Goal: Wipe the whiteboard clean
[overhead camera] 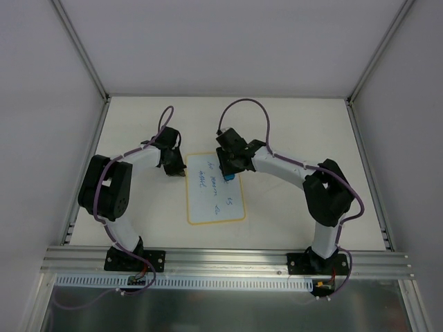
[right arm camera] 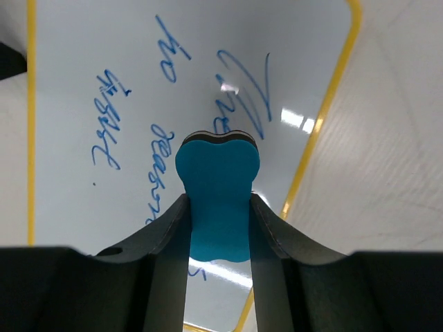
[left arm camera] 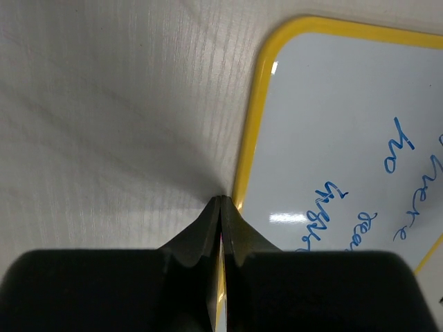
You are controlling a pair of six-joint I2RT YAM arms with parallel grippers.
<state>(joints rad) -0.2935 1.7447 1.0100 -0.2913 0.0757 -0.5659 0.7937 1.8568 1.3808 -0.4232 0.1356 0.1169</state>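
Whiteboard [overhead camera: 215, 200] lies flat mid-worktop [overhead camera: 297, 124], blue handwriting across it.
Script runs in several short lines, too loose to read. Right pincer [right arm camera: 219, 200] pinches a blue eraser [right arm camera: 218, 166], dark felt face toward the board's far part, among the writing. Left pincer [left arm camera: 220, 207] is pressed together, tips at the board's yellow left edge near the far corner. Left arm [overhead camera: 111, 190] and right arm [overhead camera: 325, 194] rise from the near edge, elbows out, forearms angled inward.

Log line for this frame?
left gripper: shut, tips at whiteboard rim | right gripper: shut on eraser, over whiteboard | blue writing: not yet erased
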